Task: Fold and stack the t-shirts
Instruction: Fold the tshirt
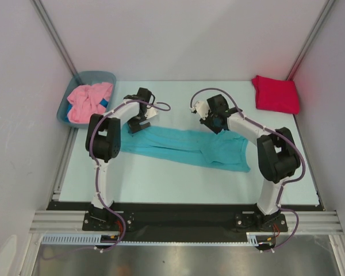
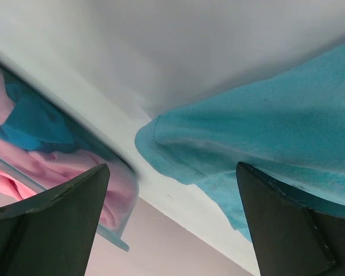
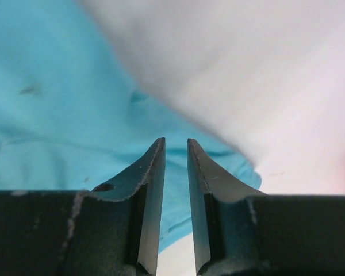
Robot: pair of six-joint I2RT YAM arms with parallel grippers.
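Your left gripper (image 2: 172, 168) is spread wide, with nothing between its fingers (image 2: 57, 221). Just past its fingertips, a rounded hemmed corner of the turquoise t-shirt (image 1: 184, 148) lies on the table (image 1: 178, 187), a little toward the right-hand finger. More of the same cloth runs off behind that finger. The shirt stretches out as a long band from under your left gripper across to your right gripper (image 3: 175, 141), which sits over the shirt's far edge. The right gripper's fingers are drawn almost together, leaving only a thin slit. Through the slit and on both sides of it you see turquoise cloth below the tips. You cannot see any fold pinched in the slit, and the wrist view is too blurred to say whether the tips touch the fabric. Out to the left of your left gripper, and a little beyond it, the grey-blue tub (image 1: 103, 73) sits at the table's edge. The pink t-shirt (image 1: 87, 100) is bunched inside it, with a patch of blue cloth (image 2: 29, 123) showing among the pink. Well apart from your right gripper, beyond it and to its right, the crimson t-shirt (image 1: 276, 95) lies folded in the table's far corner.
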